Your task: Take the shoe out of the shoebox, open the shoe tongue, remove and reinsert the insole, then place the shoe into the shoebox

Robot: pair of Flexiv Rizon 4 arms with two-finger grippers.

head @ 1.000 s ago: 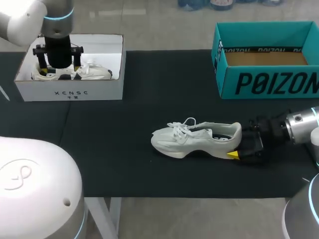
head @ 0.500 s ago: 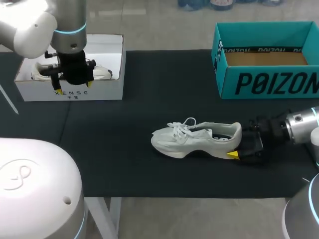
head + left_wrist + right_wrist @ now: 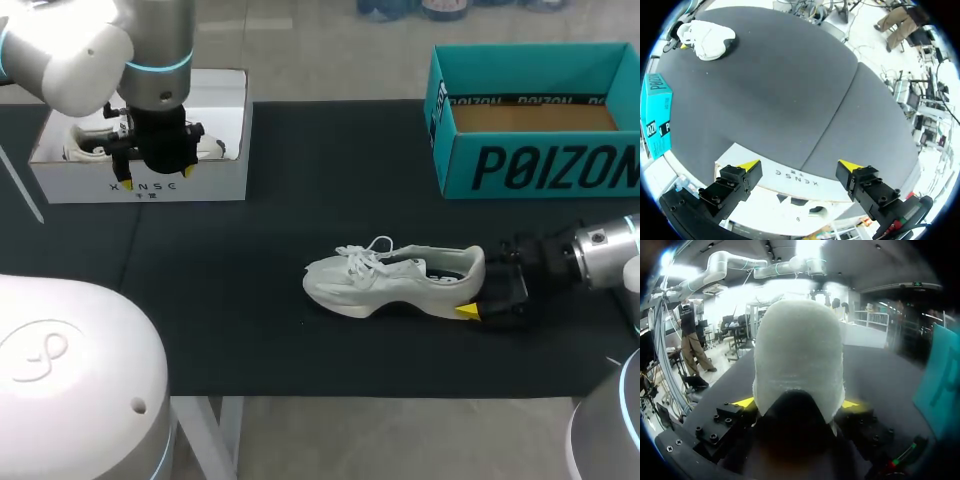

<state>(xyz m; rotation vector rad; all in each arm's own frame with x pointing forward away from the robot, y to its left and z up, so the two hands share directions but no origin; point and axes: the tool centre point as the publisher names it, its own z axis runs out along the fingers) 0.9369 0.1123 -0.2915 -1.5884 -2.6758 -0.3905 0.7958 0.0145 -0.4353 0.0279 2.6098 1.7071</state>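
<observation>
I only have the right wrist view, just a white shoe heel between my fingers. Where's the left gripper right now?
Observer: The left gripper is open, over the front edge of the white shoebox.
Operator: Anything in that box?
Observer: A second white shoe lies inside it.
Operator: And my shoe?
Observer: It rests on the black mat, toe pointing to your left.

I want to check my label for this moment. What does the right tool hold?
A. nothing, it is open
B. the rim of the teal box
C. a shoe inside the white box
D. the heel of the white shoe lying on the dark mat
D: in the right wrist view the right tool has a yellow tip on each side of the white shoe's heel.
</observation>
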